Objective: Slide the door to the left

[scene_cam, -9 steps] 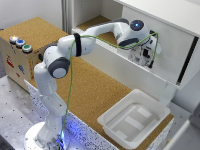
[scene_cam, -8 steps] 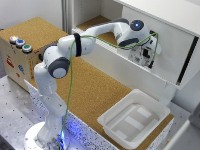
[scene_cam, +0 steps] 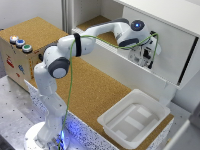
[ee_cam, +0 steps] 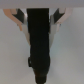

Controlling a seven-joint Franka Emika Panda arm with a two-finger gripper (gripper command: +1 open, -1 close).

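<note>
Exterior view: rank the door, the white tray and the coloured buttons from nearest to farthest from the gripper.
1. The door, directly at the gripper.
2. The white tray, lower down on the cork surface.
3. The coloured buttons, far toward the exterior view's left.

Left of the one arm (scene_cam: 75,47) stands one box (scene_cam: 15,62) with three buttons (scene_cam: 20,43); one tray (scene_cam: 132,120); one door (scene_cam: 160,45).
</note>
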